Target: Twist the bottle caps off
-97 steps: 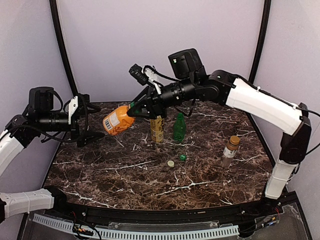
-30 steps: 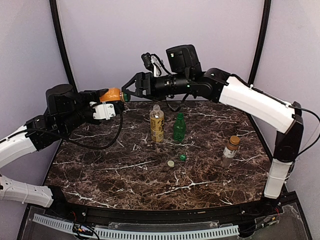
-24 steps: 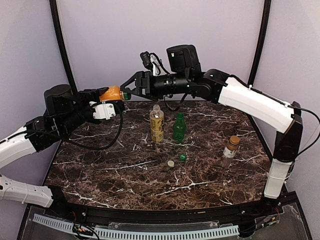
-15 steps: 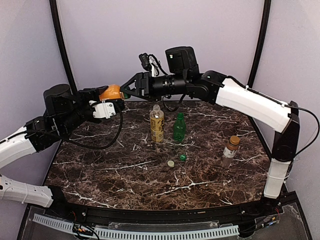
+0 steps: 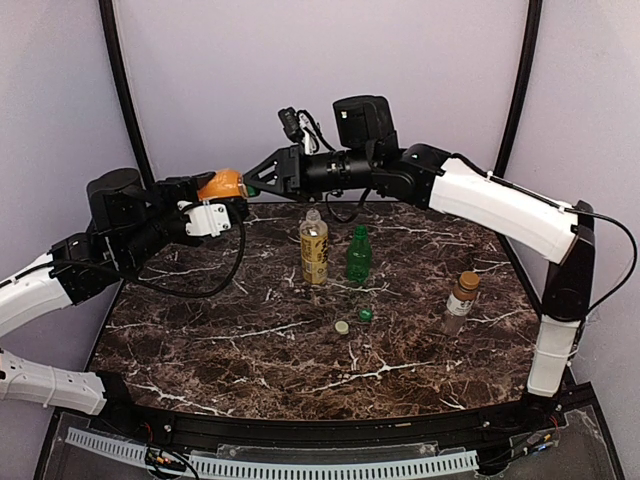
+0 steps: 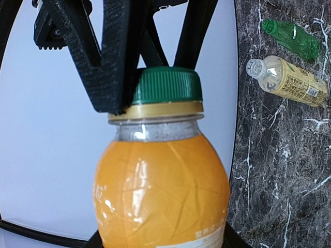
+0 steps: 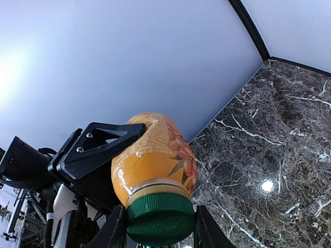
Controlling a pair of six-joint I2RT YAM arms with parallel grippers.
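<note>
Above the far-left worktop (image 5: 250, 370): left gripper (image 5: 213, 204) holds one orange bottle (image 6: 160, 191), right gripper (image 5: 252, 188) pinches its cap (image 6: 166, 85); three bottles (image 5: 314, 250) (image 5: 358, 256) (image 5: 461, 302) stand.

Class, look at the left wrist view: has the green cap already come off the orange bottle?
No, the green cap sits squarely on the neck of the orange bottle, closing its mouth.
</note>
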